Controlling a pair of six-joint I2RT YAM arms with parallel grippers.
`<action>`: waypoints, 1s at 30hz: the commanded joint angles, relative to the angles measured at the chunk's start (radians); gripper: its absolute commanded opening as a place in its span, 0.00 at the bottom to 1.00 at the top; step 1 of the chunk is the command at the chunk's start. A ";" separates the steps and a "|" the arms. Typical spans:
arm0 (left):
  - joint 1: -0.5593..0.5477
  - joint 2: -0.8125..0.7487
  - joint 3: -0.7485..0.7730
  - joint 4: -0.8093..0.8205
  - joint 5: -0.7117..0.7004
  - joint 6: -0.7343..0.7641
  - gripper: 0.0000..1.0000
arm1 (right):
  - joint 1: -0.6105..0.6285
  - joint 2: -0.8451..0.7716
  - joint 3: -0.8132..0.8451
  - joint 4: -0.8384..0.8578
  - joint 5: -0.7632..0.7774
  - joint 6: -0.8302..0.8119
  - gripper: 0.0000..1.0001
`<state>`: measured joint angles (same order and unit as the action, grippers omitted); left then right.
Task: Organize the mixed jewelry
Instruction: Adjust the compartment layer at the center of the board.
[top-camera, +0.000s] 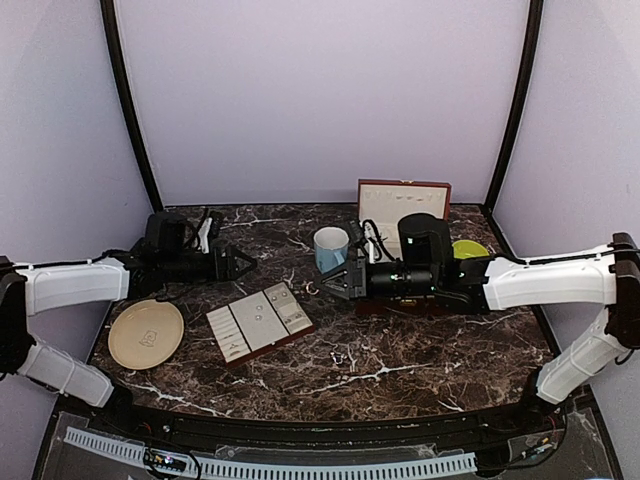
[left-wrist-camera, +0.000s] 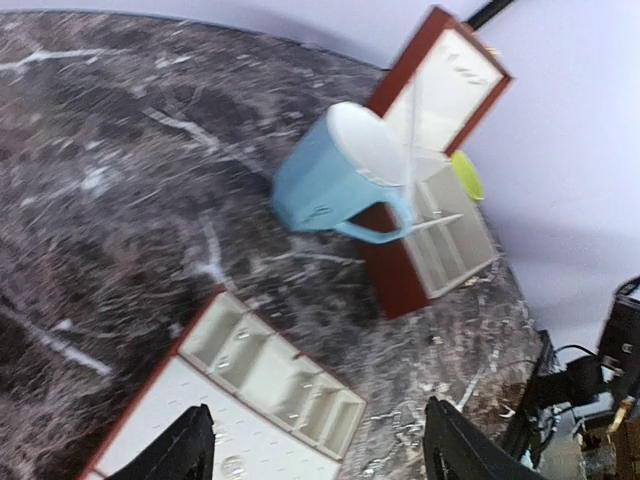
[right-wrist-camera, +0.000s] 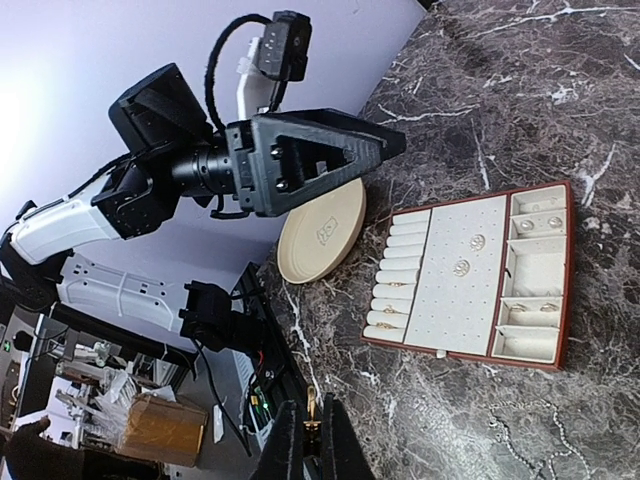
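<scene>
My right gripper (right-wrist-camera: 311, 402) is shut on a small gold jewelry piece (right-wrist-camera: 312, 415), held above the marble a little right of the cream slotted tray (right-wrist-camera: 450, 310). On the tray, gold rings (right-wrist-camera: 386, 316) sit in the roll slots and two round studs (right-wrist-camera: 461, 268) on the peg panel. A fine chain (right-wrist-camera: 525, 448) lies loose on the marble near the tray. My left gripper (left-wrist-camera: 320, 455) hangs open and empty above the tray (left-wrist-camera: 180, 400). From above, the left gripper (top-camera: 244, 265) is behind the tray (top-camera: 255, 320) and the right gripper (top-camera: 330, 283) is to its right.
A blue mug (top-camera: 330, 248) stands behind the tray. The red-brown box (top-camera: 403, 205) with its lid up is at the back right, under my right arm. A yellow-green dish (top-camera: 468, 248) sits beside it. A cream plate (top-camera: 146, 333) lies at the near left.
</scene>
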<state>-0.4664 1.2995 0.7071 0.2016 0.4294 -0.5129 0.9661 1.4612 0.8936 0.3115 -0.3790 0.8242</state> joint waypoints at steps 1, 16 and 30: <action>0.073 0.041 0.012 -0.196 -0.116 0.053 0.74 | -0.006 -0.041 -0.006 -0.023 0.045 -0.019 0.00; 0.189 0.162 -0.033 -0.231 -0.104 0.087 0.75 | -0.004 -0.052 -0.020 -0.014 0.051 -0.014 0.00; 0.190 0.170 -0.081 -0.239 -0.052 0.089 0.73 | -0.004 -0.071 -0.039 -0.002 0.061 -0.012 0.00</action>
<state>-0.2832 1.4940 0.6640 -0.0086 0.3378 -0.4294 0.9661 1.4193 0.8673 0.2794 -0.3344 0.8204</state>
